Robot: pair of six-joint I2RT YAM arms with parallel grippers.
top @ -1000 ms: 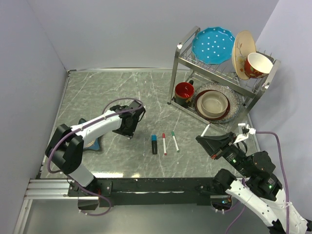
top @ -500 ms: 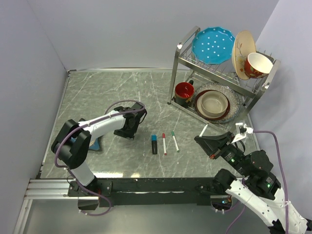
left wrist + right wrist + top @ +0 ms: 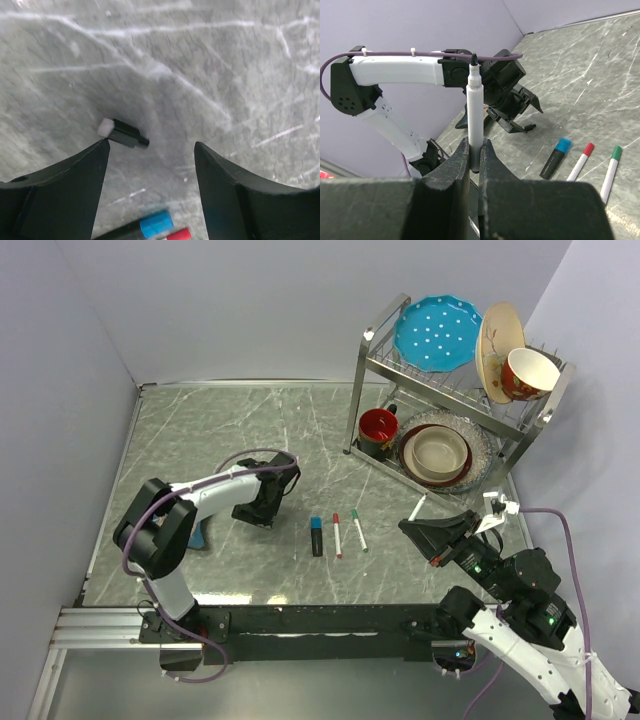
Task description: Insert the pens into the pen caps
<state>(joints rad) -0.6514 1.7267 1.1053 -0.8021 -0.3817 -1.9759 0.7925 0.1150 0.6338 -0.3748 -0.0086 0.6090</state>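
Left gripper (image 3: 151, 146) was over the grey marbled table (image 3: 200, 430), jaws spread wide, nothing between them. Small black plastic cap with a white end (image 3: 122, 134) lay at 10 o'clock of the gap, just beside one fingertip. Right gripper (image 3: 475, 150) was clamped on a thin white-barrelled pen with a black tip (image 3: 474, 95), upright. Thick black-barrelled marker with a blue cap (image 3: 316, 535), thin white pen with a red cap (image 3: 337, 534) and thin white pen with a green cap (image 3: 358, 530) lay side by side at 3 o'clock of the left gripper.

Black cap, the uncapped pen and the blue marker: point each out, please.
black cap (image 3: 125, 135): left wrist view, on its dark body.
uncapped pen (image 3: 475, 110): right wrist view, middle of the white barrel.
blue marker (image 3: 317, 542): top external view, on its black barrel.
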